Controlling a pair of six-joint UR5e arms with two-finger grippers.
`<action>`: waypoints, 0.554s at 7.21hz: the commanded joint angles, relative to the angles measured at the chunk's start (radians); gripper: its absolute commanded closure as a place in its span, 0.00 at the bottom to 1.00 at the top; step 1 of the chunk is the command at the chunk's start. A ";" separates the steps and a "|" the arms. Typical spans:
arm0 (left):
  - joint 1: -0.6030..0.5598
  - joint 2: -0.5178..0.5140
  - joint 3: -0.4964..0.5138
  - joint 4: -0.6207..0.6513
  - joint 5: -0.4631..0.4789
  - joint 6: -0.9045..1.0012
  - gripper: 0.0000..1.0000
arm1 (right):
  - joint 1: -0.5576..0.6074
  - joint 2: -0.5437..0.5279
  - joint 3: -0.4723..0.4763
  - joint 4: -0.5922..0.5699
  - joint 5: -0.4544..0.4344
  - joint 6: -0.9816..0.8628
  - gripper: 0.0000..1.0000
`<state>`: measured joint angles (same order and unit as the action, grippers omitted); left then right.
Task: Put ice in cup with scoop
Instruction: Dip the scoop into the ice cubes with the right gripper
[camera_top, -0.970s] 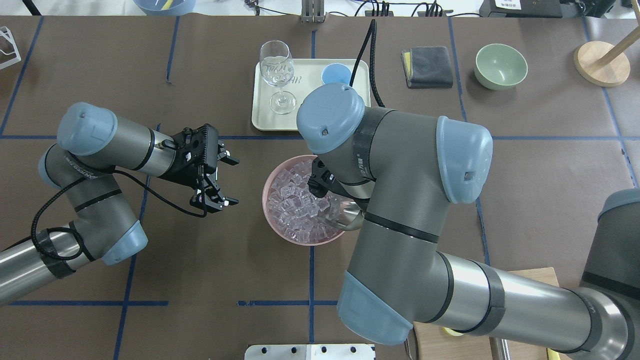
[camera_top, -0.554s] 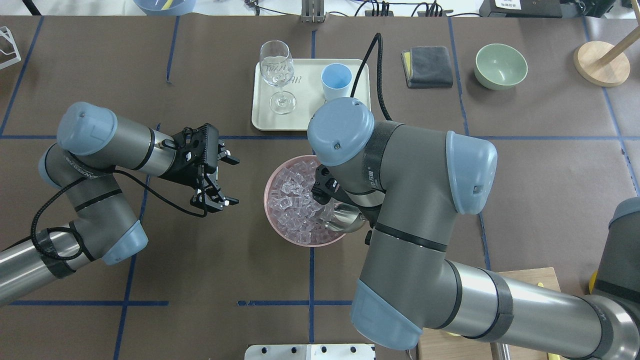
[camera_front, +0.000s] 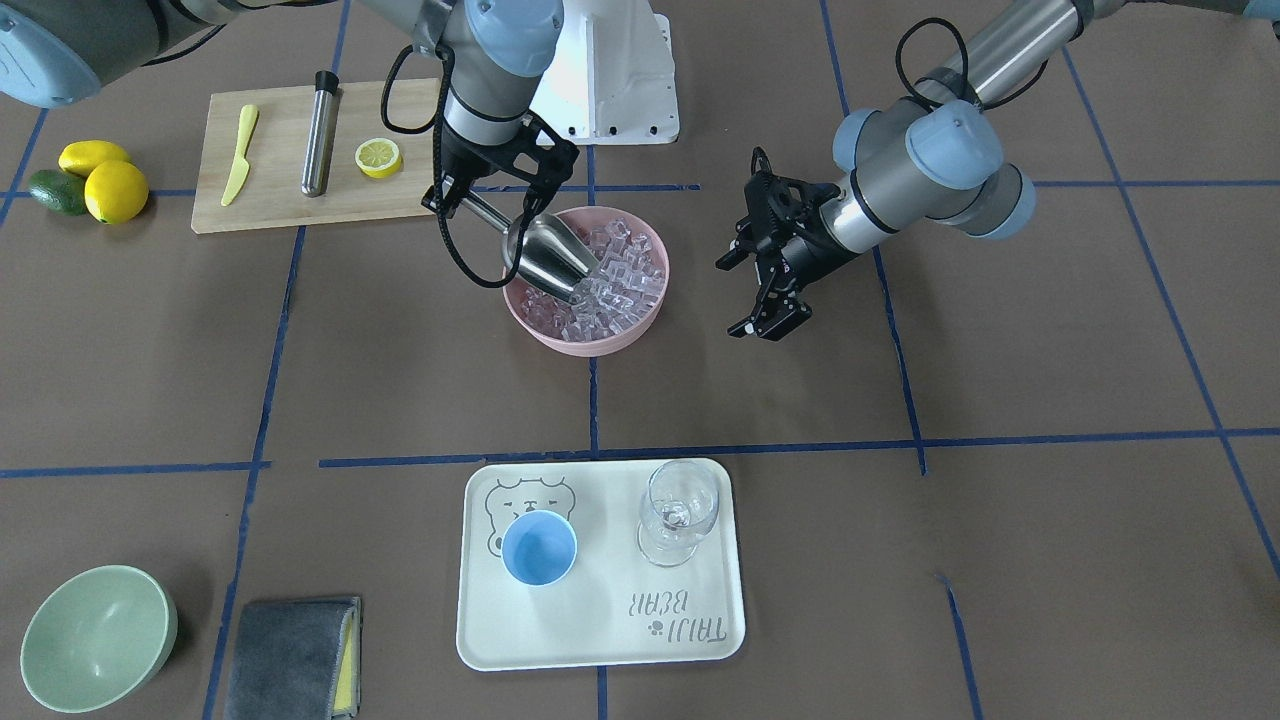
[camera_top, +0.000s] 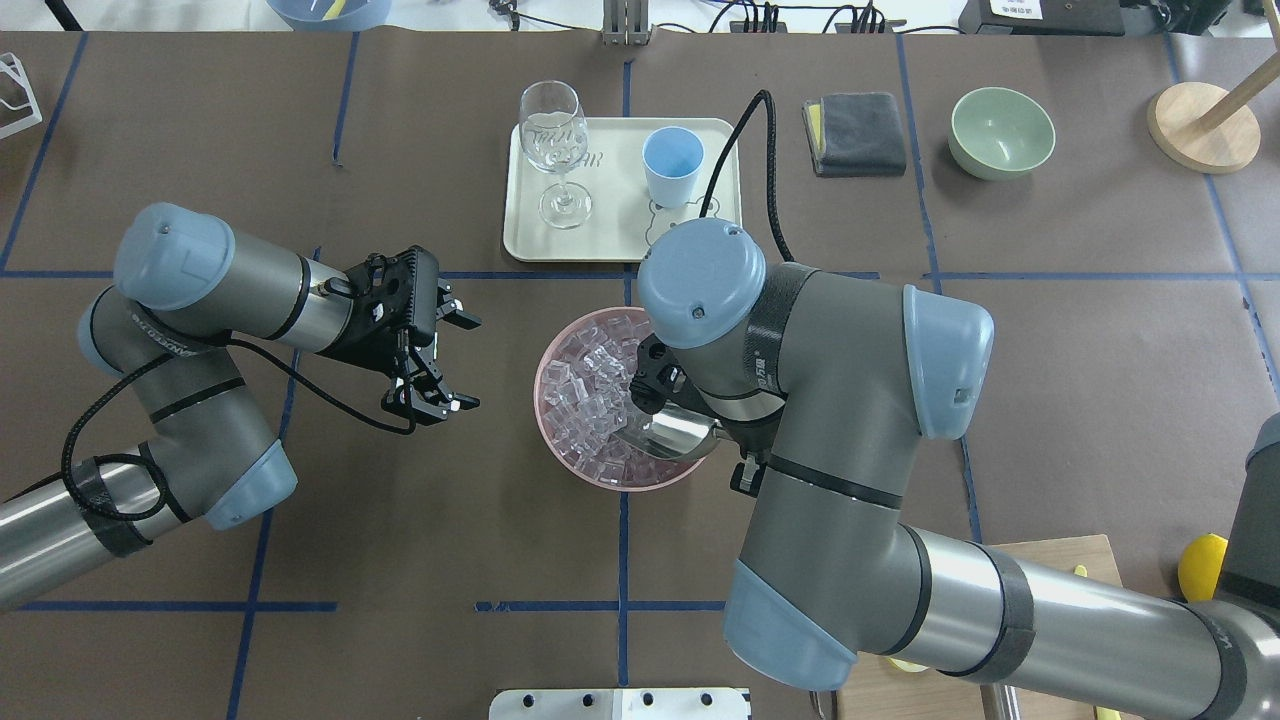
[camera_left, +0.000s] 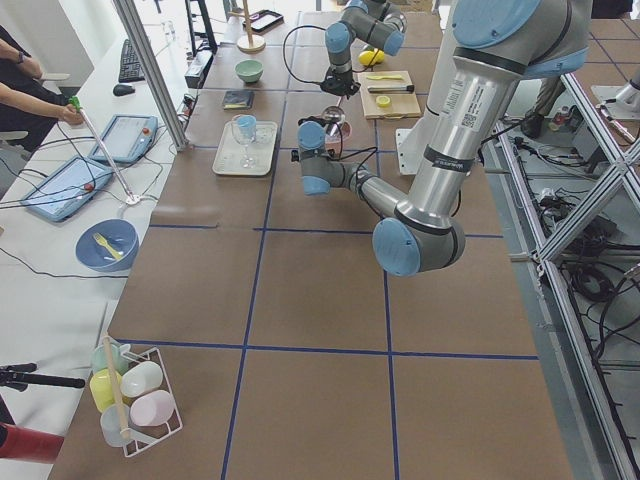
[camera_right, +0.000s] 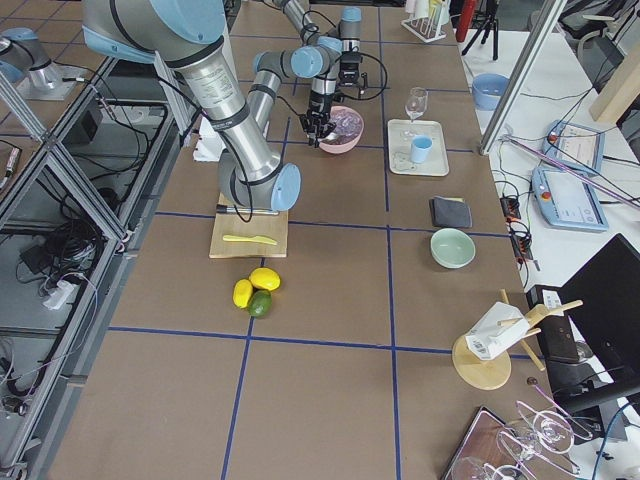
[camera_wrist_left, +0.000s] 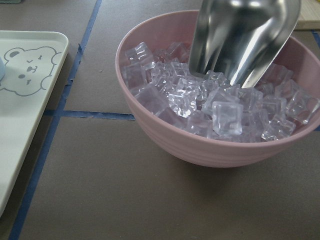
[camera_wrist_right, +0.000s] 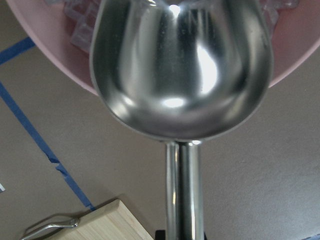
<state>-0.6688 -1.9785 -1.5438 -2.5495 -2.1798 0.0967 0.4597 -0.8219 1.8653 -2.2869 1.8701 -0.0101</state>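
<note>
- While clamped on the short handle of the scoop (camera_front: 545, 255), dips its trough lip-down among the ice (camera_front: 625, 270) with the right hand (camera_front: 452, 200), at the near right side of the pink bowl (camera_front: 585, 345).
- Shows no cubes inside the trough in the right wrist view; in the left wrist view, shows only the lip touching the top cubes.
- Runs the scoop's long axis from the handle, near and right, to the lip, far and left, sloping down into the bowl.
- Finds the cup (camera_front: 539, 548) upright and seemingly empty on the right half of the bear tray (camera_front: 600, 640), past the bowl toward the far side of the desk, well apart from the scoop, with the wine glass (camera_front: 678, 510) just to its left.
- Leaves the left hand (camera_front: 740, 297) spread apart with nothing in it, hovering left of the bowl, near but not touching.
- Reads as the digging step: probably calls for a push through the cubes and a levelling of the trough before any lift.
- Points far and left with the lip, yet must go far and a little right, so likely needs a wrist swing on the way; favours the right hand, nearer and holding the tool.
</note>
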 joint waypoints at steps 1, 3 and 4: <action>0.000 0.000 0.001 0.000 0.000 0.000 0.00 | 0.001 -0.006 -0.003 0.053 0.001 0.001 1.00; 0.000 0.001 -0.001 0.000 0.000 -0.002 0.00 | 0.004 -0.029 0.002 0.119 0.003 0.004 1.00; -0.002 0.000 -0.001 0.000 0.000 -0.002 0.00 | 0.002 -0.037 0.002 0.127 0.001 0.008 1.00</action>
<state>-0.6693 -1.9784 -1.5445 -2.5495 -2.1798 0.0953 0.4620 -0.8488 1.8655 -2.1798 1.8720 -0.0058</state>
